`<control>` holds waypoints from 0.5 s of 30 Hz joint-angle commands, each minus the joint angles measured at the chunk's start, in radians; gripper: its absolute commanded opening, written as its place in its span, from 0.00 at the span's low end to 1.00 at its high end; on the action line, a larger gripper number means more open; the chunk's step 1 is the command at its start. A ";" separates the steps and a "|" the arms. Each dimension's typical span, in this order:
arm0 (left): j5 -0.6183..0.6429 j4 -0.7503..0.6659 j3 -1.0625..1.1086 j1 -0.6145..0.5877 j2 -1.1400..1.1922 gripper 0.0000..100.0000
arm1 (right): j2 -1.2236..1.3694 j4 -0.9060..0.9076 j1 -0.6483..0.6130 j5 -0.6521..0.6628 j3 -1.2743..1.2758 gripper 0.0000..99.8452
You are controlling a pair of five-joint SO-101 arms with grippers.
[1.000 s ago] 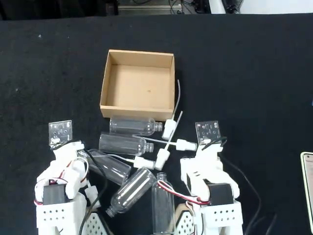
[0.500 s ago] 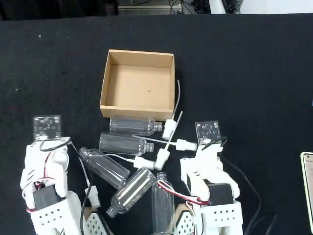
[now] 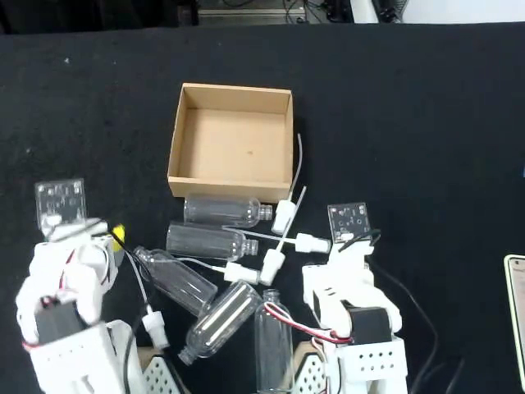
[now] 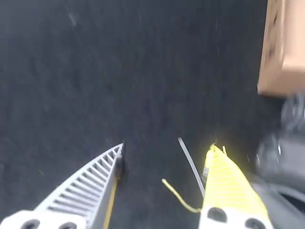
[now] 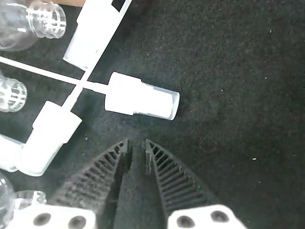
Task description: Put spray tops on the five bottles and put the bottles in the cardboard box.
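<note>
1. Table (image 3: 426, 123): black-covered, and everything else rests on it.
2. Cardboard box (image 3: 230, 188): open-topped with nothing inside. We see its near wall just beside the farthest bottle.
3. Left gripper (image 4: 167, 147): jaws spread wide, gripping nothing. It hangs over bare cloth to the left of the bottles.
4. Right gripper (image 5: 137, 141): we find the jaws almost together, with only a thin gap and nothing held. The tips sit just short of one white spray top (image 5: 140, 101).
5. Bottles (image 3: 207, 242): five, clear and uncapped. They lie on their sides between the arms, nearer than the box.
6. Spray tops (image 3: 272, 264): loose, white, with long dip tubes, scattered about the bottle necks.
</note>
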 commanded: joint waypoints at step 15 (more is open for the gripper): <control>0.450 0.235 -0.283 0.400 0.641 0.25 | -0.101 0.008 0.023 0.000 -0.005 0.02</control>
